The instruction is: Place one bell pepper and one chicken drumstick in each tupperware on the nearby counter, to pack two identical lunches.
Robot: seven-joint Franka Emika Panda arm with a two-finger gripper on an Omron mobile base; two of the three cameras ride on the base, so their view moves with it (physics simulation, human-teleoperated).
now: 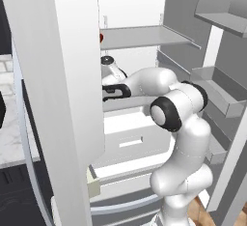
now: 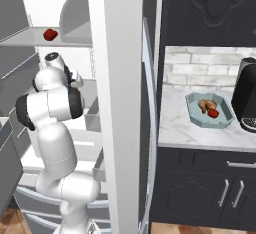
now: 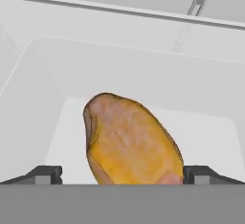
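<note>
Setting: I'm looking into an open white fridge (image 1: 130, 138), with the marble counter (image 2: 175, 123) off at 3 o'clock in the right base view.
Arm: I've got it reaching deep between the fridge shelves, with the hand visible just at the open door's edge from the left base camera.
Gripper (image 3: 122, 173): the two tips stand apart, one on each side of a chicken drumstick (image 3: 129, 141); whether they press it yet, I cannot tell.
Drumstick: plump end up toward 12 o'clock in the hand view, lying in a pale bin, square between the fingers so a squeeze should catch it.
Bell pepper (image 2: 49, 34): one sits on the upper shelf at 11 o'clock.
Tupperware (image 2: 210, 110): the teal one already holds a drumstick and a pepper, so I judge this pick is for the second lunch.
</note>
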